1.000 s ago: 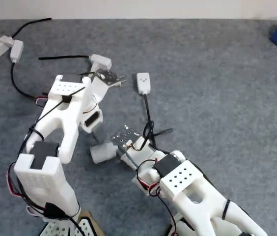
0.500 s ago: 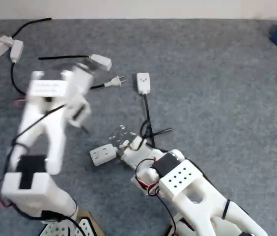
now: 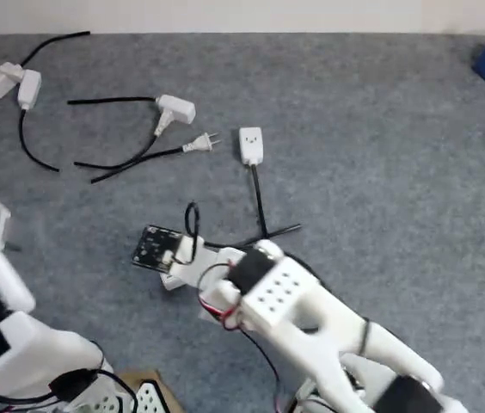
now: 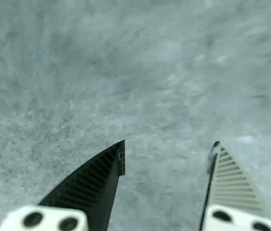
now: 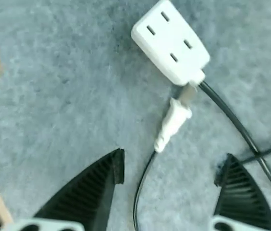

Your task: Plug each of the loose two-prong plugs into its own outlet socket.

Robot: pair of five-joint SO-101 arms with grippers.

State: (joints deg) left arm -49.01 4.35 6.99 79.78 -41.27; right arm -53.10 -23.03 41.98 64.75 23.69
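Your left jaws: spread, empty, over bare bench (image 4: 78, 57), far left edge of high frame. Your right jaws: spread, empty, hovering lower centre above socket block (image 5: 171, 41); small plug (image 5: 174, 120) seems to touch its cord end. Upper centre: loose plug (image 3: 199, 144) just left of single socket (image 3: 251, 144), apart.

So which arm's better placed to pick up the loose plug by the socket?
Right, probably. The right gripper hangs open mid-table, nearer the loose plug; the left gripper is open over bare carpet at the far edge.
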